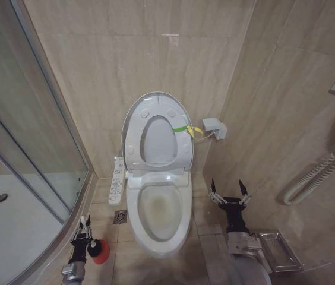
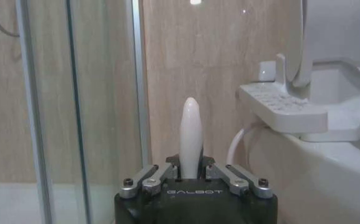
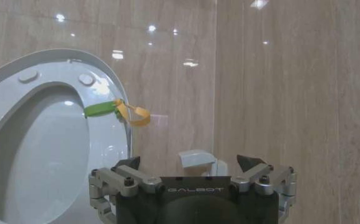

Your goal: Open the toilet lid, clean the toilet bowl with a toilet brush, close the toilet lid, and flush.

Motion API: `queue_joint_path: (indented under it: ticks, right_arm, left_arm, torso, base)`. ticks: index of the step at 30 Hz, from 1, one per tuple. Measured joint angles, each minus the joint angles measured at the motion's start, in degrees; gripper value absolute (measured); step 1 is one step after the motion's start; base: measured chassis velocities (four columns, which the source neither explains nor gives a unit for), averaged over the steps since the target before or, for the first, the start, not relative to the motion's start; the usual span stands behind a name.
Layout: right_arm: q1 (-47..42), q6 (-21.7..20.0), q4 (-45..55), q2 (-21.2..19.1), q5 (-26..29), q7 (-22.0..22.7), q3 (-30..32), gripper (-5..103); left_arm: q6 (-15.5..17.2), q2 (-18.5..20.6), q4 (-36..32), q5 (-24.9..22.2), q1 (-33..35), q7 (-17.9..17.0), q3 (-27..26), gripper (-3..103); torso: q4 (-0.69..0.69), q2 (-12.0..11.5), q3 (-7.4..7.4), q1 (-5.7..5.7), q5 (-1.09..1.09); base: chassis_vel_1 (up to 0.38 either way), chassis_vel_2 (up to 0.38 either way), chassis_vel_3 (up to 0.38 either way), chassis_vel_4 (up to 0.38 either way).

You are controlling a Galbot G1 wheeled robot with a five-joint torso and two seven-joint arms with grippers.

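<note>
Lid up, my left end effector on the brush

The toilet lid [image 1: 155, 127] stands raised with the seat against the wall, its yellow-green strap [image 1: 182, 129] at the edge, above the stained toilet bowl [image 1: 158, 214]; my right end effector [image 1: 230, 195] hangs released beside the bowl; my left end effector [image 1: 84, 228] is clenched on the toilet brush [image 2: 190, 135] handle at the red holder [image 1: 100, 251] on the floor

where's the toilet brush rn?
Head view, low on the robot's left: the toilet brush stands in its red holder on the floor beside the toilet bowl, handle gripped by the left gripper.
</note>
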Motion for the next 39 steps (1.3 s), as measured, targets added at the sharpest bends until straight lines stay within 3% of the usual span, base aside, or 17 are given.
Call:
queue_joint_path:
  ticks: [20,39]
  right_arm:
    - [0.0,0.0,0.0,0.0,0.0,0.0,0.0,100]
    - [0.0,0.0,0.0,0.0,0.0,0.0,0.0,100]
  left_arm:
    - [0.0,-0.5,8.2,-0.4,-5.8,2.0,2.9,20]
    - [0.1,-1.2,13.5,2.1,-6.3,3.3,4.0,20]
  torso:
    - [0.00,0.0,0.00,0.00,0.00]
    - [0.00,0.0,0.00,0.00,0.00]
  base:
    - [0.000,0.000,0.000,0.000]
    - [0.000,0.000,0.000,0.000]
